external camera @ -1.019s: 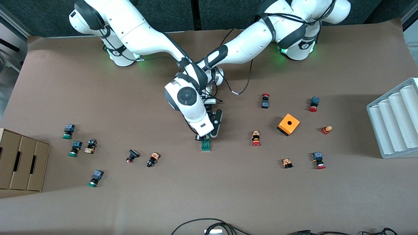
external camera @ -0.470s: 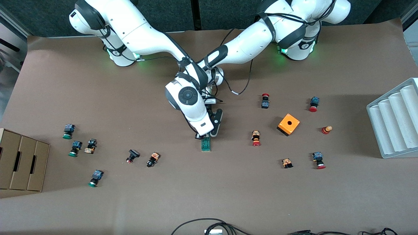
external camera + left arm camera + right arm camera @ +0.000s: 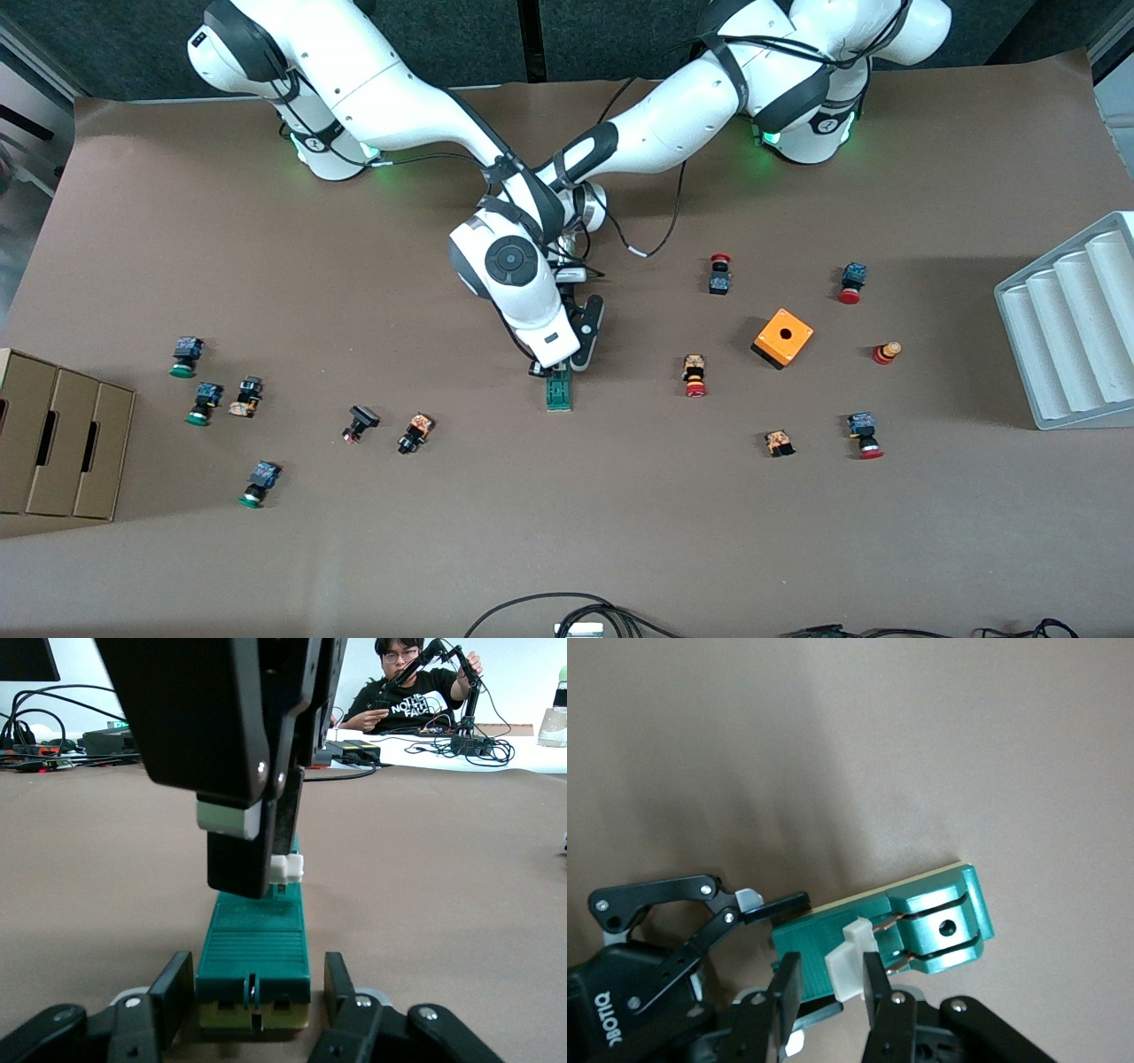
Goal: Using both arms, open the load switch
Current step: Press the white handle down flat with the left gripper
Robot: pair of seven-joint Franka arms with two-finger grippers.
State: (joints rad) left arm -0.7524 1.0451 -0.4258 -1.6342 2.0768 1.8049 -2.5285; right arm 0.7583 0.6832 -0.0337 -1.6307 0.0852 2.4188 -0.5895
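Basically load switch (image 3: 921, 926) looks light, rigid, slick plastic: left pincer (image 3: 252, 992) straddles its green body on the bench (image 3: 620, 514), right pincer (image 3: 830, 997) pinches the white tab (image 3: 849, 958).

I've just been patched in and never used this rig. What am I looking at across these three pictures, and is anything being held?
Two white robot arms work at a brown table. The high picture faces them; the other two come from cameras on each wrist. The green load switch lies mid-table. The left gripper is open around its body, one finger at each side. The right gripper is shut on the white piece at one end. Scattered around are small push buttons, an orange cube, a cardboard box at the right arm's end and a grey tray at the left arm's end.
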